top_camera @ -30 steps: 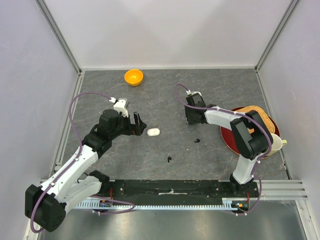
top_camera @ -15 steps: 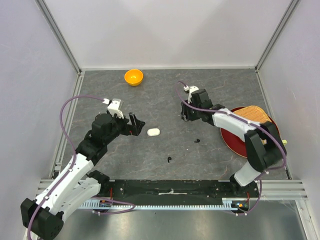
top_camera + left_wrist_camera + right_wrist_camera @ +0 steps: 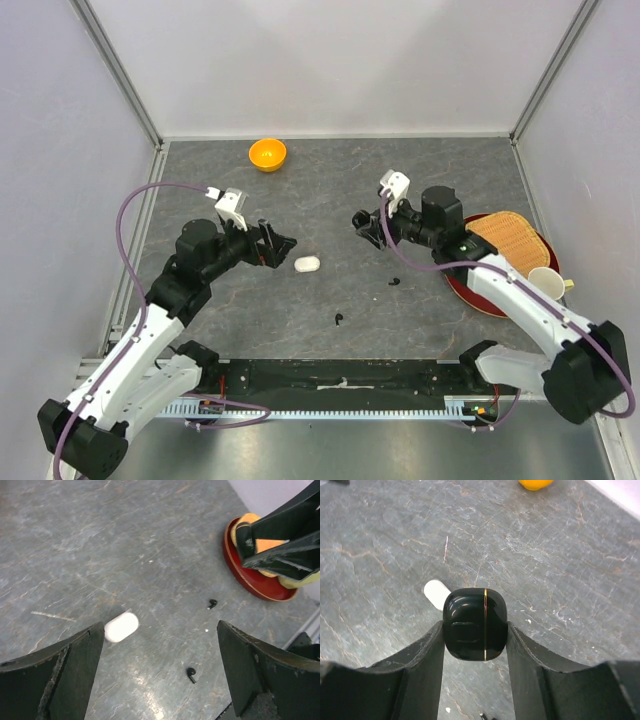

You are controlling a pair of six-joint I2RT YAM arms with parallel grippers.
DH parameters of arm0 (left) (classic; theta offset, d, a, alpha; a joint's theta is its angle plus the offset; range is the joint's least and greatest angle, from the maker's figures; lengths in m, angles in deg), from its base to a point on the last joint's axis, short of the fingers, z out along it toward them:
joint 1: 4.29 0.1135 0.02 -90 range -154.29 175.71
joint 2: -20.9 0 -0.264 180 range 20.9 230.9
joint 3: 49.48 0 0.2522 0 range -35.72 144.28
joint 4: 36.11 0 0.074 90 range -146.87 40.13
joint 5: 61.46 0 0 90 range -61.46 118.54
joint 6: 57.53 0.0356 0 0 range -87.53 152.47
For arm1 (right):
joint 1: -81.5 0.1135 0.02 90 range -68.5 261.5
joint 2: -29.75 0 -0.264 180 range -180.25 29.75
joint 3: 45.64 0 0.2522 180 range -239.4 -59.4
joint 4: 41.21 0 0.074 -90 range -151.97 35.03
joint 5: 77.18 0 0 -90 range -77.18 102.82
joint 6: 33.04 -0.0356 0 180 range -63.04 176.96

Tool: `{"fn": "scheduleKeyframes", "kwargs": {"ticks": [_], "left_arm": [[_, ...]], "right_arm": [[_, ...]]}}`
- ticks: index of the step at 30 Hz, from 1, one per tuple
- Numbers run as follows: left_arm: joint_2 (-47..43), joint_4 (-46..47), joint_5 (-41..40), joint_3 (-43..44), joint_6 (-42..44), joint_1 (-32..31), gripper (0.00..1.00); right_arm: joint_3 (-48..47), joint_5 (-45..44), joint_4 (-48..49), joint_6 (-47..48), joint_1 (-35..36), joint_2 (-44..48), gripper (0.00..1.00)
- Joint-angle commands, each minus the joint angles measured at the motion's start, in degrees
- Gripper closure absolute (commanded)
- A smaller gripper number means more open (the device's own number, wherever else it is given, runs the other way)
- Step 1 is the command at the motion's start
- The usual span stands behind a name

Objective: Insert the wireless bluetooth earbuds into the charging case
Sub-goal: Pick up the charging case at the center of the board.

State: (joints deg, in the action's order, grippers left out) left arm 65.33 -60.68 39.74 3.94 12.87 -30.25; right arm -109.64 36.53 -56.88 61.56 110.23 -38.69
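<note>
My right gripper [image 3: 475,630] is shut on the charging case [image 3: 475,624], a glossy black rounded box with a thin gold seam, held off the table. In the top view that gripper [image 3: 362,222] hangs right of centre. Two black earbuds lie on the grey table, one [image 3: 395,282] below the right gripper and one [image 3: 339,320] nearer the front. The left wrist view shows both earbuds too, one [image 3: 212,603] farther out and one [image 3: 190,674] close by. My left gripper [image 3: 275,243] is open and holds nothing, just left of a white oblong capsule [image 3: 307,264].
An orange bowl [image 3: 267,154] stands at the back of the table. On the right, a red plate [image 3: 470,285] carries a woven basket [image 3: 510,235] and a pale cup [image 3: 548,283]. Grey walls enclose the table on three sides.
The right arm has swung out and its gripper has shifted left toward the centre with the case in it. The left gripper has risen a little and stays open.
</note>
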Motion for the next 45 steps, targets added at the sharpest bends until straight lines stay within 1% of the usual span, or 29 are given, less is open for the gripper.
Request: {"fn": "scheduleKeyframes", "kwargs": {"ticks": [1,2,3,6,8,11,14,15,20,25,30,39,43,45], "left_arm": [[0.7,2.5,9.2,4.3,-1.2,0.3,0.0],[1.3,2.7,10.8,5.2,-1.5,0.3,0.0],[1.9,3.2,14.3,5.7,-1.8,0.3,0.0],[5.3,5.2,21.1,6.9,-4.6,0.3,0.01],[7.9,6.9,24.8,6.8,-7.5,0.2,0.03],[11.5,9.4,28.7,7.3,-9.1,-0.2,0.05],[12.2,10.6,28.4,6.9,-10.4,-1.3,0.05],[12.2,12.4,28.4,6.8,-10.5,-1.4,0.05],[13.2,13.9,27.9,7.1,-11.5,-2.2,0.05],[15.8,16.3,27.9,6.4,-13.2,-3.6,0.05],[17.1,17.0,26.2,5.7,-13.6,-4.8,0.07],[19.6,18.3,25.6,4.4,-16.1,-5.7,0.13],[20.2,19.9,25.4,3.8,-17.2,-6.0,0.2],[20.8,19.9,25.6,3.9,-17.2,-6.2,0.21]], "right_arm": [[3.3,1.3,2.5,12.9,1.6,6.3,1.0],[3.9,1.1,2.7,14.7,2.3,7.4,1.0],[5.3,0.7,2.9,18.4,2.7,9.4,1.0],[8.0,-1.1,4.7,22.7,5.0,12.9,1.0],[8.8,-1.6,5.2,23.9,6.3,14.5,1.0],[8.8,-3.0,4.9,24.6,8.3,14.8,1.0],[8.4,-3.5,4.7,24.9,10.1,14.2,1.0],[8.2,-3.7,4.7,24.9,10.6,14.1,1.0],[7.0,-4.3,4.8,24.8,13.2,12.0,1.0],[6.5,-5.7,6.6,24.0,16.2,10.0,1.0],[6.9,-8.3,9.5,23.3,18.5,9.3,1.0],[6.2,-9.4,10.7,23.3,21.3,7.8,1.0],[5.9,-10.1,11.1,23.3,22.2,7.1,1.0],[5.8,-10.6,11.3,23.3,22.4,6.8,1.0]]}}
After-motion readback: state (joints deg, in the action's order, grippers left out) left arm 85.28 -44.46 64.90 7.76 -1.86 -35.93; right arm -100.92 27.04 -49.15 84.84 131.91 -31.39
